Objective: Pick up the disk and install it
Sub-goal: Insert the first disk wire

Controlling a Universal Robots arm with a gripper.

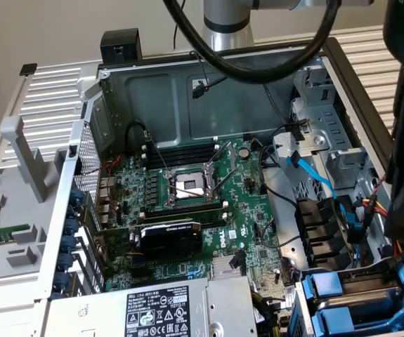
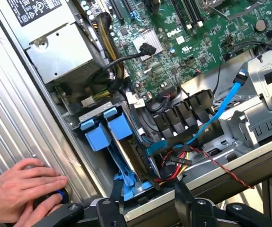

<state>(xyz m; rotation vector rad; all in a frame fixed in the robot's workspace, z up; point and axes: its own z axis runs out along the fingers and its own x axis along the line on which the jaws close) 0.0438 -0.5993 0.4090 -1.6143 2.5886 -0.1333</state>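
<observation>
- The ribbed surface [image 1: 54,91] carries an open computer case [image 1: 187,91], lying on its side with its inside facing me.
- The green motherboard [image 1: 244,210] covers the case floor.
- The grey power supply [image 1: 152,309] sits at the near edge in the exterior view, label up.
- Beside it, in the corner, is the drive cage [image 2: 95,109].
- The disk [image 2: 121,126] stands on edge in that cage in its blue carrier. A second drive [image 2: 95,137] is just beside it, on the power-supply side. I'm not certain which of the two is the task's.
- A person's hand [image 2: 22,189] rests on the ribbed metal outside the case wall.
- My pincer [image 2: 147,198] hangs over the cage's far end, spread wide and gripping nothing.
- A blue cable [image 2: 221,109] loops nearby.
</observation>
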